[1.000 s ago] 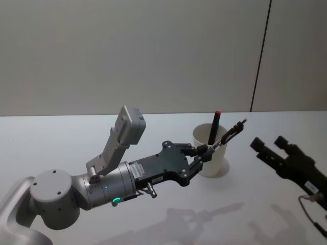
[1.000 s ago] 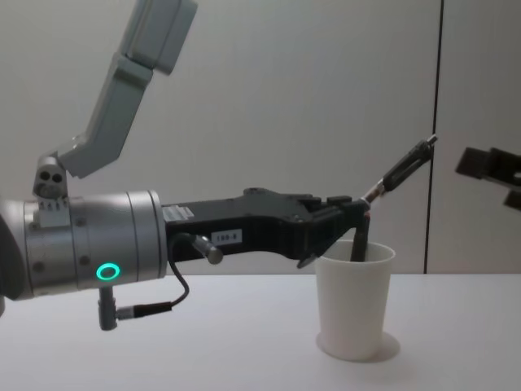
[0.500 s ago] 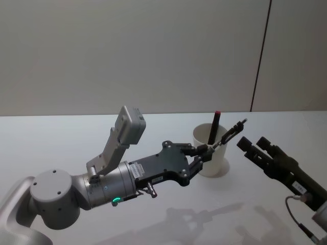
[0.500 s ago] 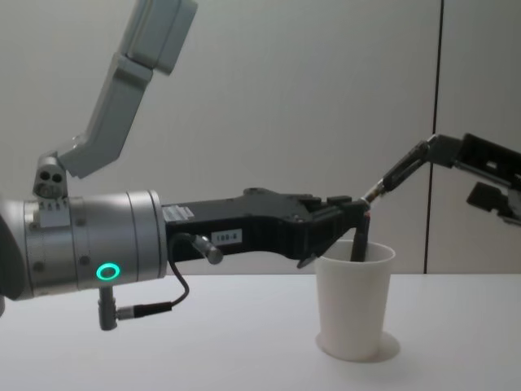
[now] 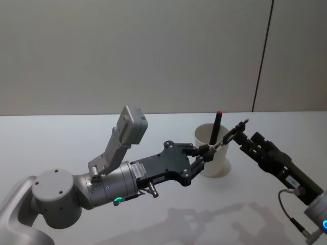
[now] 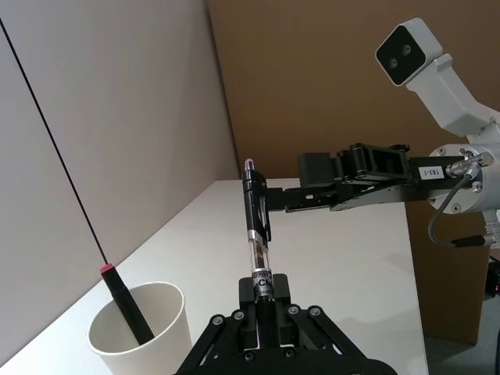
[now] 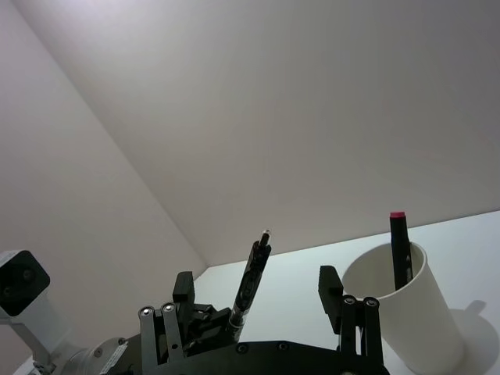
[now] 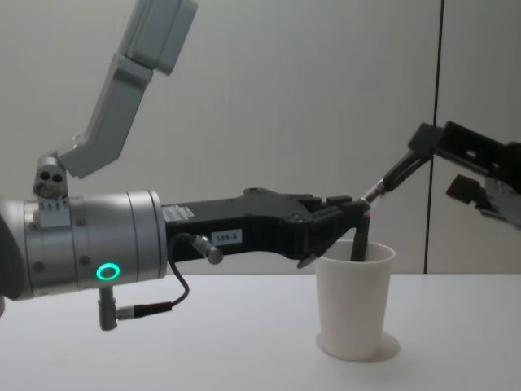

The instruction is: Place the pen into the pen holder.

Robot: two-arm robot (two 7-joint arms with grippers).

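My left gripper (image 5: 204,151) (image 8: 356,209) (image 6: 263,303) is shut on the lower end of the pen (image 5: 232,133) (image 8: 397,173) (image 6: 255,225), a black pen with a clear section. The pen slants up and to the right over the rim of the pen holder (image 5: 217,162) (image 8: 354,309) (image 6: 144,344), a plain white paper cup. My right gripper (image 5: 246,138) (image 8: 440,163) (image 7: 256,283) is open at the pen's upper end. In the right wrist view the pen (image 7: 251,285) stands between its two fingers, with a gap on each side.
A black marker with a red cap (image 5: 215,127) (image 6: 125,308) (image 7: 400,251) leans inside the cup. The white table (image 5: 61,143) runs back to a grey wall. My left arm's long body (image 5: 102,184) lies across the table's near left.
My right gripper has come in from the right and now brackets the pen's upper end. The left arm, pen and cup have not moved.
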